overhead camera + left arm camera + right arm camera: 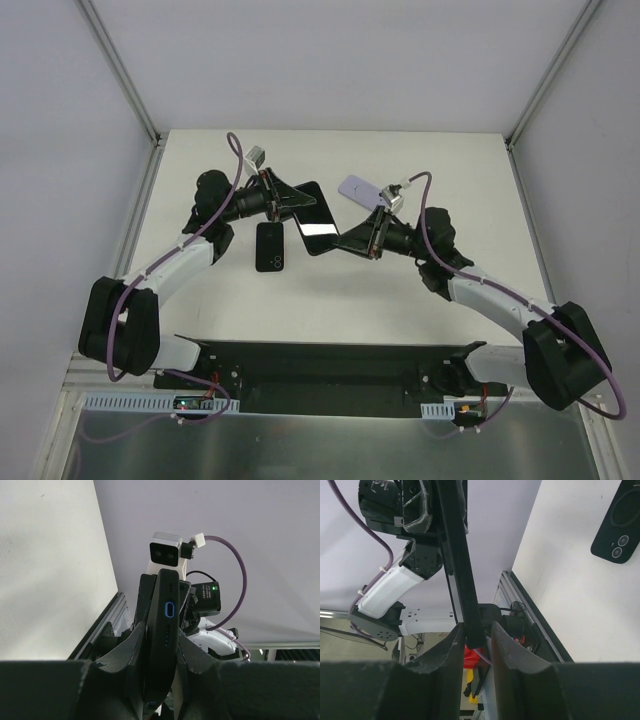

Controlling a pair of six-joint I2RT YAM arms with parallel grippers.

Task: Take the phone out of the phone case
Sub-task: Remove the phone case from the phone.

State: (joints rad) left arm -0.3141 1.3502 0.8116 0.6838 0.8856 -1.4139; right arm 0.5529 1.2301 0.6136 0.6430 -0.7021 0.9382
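A black phone [315,218] hangs above the table with my left gripper [290,200] shut on its left edge. The left wrist view shows the phone [167,615] edge-on, wedged between both fingers of that gripper [160,627]. A second black phone lies flat on the table to the left of the held phone, camera side up, and shows again in the right wrist view [620,522]. My right gripper [355,240] is at the phone's lower right end. There the thin phone edge [457,555] sits between its fingers [477,625], touching one finger, with a small gap to the other.
A lilac flat rounded object [358,187] lies on the table just behind my right wrist. Metal frame rails [135,210] run along the table's left and right sides. White walls enclose the back.
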